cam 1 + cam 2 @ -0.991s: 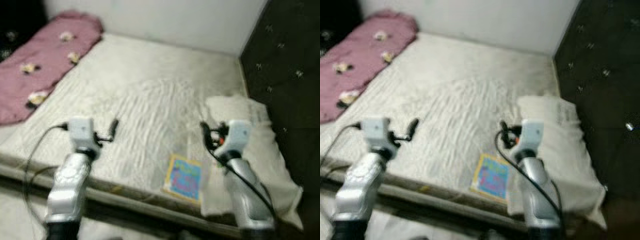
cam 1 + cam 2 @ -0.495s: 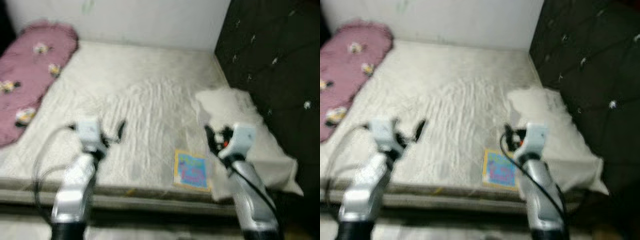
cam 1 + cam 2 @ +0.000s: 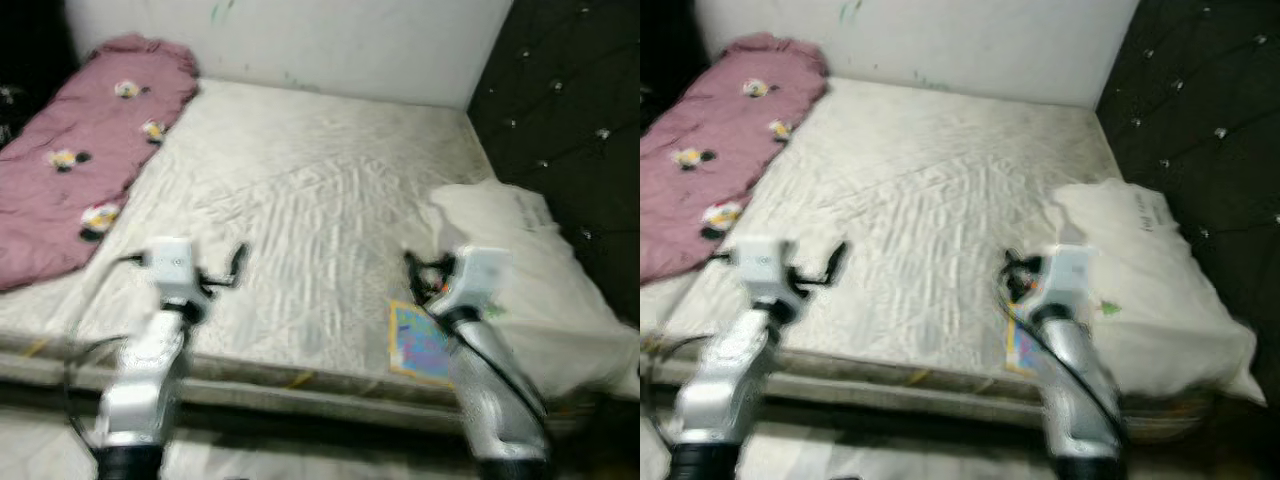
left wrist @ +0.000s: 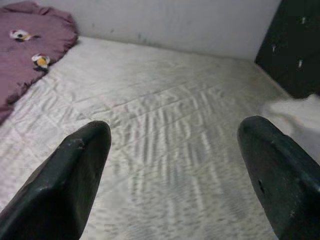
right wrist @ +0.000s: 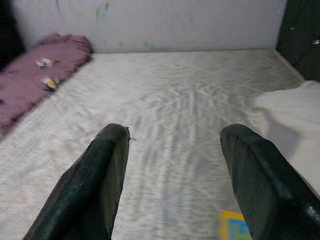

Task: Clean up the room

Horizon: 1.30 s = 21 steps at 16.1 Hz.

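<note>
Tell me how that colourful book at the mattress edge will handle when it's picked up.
The book looks thin and flat, so it is probably light and may bend if pinched at one corner. It lies flush on the soft mattress, so getting a finger under it could be awkward; sliding it past the near edge may help. The right tool is open beside it.

Both pincers forward, fingers apart

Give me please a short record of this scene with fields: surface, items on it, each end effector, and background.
surface: white mattress, bare quilted top
item 1: pink blanket with small cartoon figures, along the robot's left side
item 2: white pillow on the right, beside the dark headboard
item 3: colourful book flat near the front edge, beside the pillow
left end effector: open, above the mattress, holding nothing
right end effector: open, above the book area, holding nothing
background: white wall
</note>
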Available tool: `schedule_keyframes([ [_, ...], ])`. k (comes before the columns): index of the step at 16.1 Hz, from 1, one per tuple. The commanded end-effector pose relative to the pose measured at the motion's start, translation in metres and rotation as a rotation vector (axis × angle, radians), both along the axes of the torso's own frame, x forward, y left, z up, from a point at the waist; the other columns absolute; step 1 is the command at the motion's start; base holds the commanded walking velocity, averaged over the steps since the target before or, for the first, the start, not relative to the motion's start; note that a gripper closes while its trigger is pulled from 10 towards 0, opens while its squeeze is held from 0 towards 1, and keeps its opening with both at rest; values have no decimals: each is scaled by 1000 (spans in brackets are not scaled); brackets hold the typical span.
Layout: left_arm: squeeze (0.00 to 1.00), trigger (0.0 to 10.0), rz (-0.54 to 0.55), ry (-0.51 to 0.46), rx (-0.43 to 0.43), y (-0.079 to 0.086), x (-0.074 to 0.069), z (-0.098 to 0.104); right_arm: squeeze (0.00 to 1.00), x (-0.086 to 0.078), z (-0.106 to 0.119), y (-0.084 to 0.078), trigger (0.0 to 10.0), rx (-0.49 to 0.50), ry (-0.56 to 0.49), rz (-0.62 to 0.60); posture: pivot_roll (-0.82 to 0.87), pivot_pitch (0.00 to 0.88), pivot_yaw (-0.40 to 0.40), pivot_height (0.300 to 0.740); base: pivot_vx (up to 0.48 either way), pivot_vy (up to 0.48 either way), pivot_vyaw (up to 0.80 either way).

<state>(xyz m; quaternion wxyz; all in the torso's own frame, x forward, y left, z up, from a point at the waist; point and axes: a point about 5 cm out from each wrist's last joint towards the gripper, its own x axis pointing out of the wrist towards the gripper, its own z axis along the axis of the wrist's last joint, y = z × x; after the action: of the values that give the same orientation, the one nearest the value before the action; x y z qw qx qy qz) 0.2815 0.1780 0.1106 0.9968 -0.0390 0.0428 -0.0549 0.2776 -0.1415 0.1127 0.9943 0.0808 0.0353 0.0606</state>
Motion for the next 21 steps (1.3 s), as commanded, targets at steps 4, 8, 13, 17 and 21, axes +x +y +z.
schedule_keyframes([
  [4, 0, 10000, -56, 11, -25, -15, 2, 0, 0, -2, 0, -15, 10000, -15, 5, -42, -64, 0, -44, 740, 0, 480, -231],
  [8, 0, 10000, -64, 3, -28, -15, 2, 1, 0, -1, 1, -14, 10000, -16, 6, -43, -65, 0, -42, 740, 0, 479, 0],
  [13, 0, 10000, -89, -1, -35, -21, 0, 1, 0, -1, 1, -13, 10000, -17, 3, -41, -64, 0, -42, 740, 0, 328, 0],
  [17, 0, 10000, -92, -25, -55, -19, -1, 4, 0, 0, 1, -12, 10000, -17, 4, -41, -65, 0, -41, 740, 0, 0, 0],
  [21, 0, 10000, -117, -34, -60, -21, -2, 4, 0, -1, 1, -13, 10000, -14, 1, -44, -67, 0, -41, 740, 69, 0, 0],
])
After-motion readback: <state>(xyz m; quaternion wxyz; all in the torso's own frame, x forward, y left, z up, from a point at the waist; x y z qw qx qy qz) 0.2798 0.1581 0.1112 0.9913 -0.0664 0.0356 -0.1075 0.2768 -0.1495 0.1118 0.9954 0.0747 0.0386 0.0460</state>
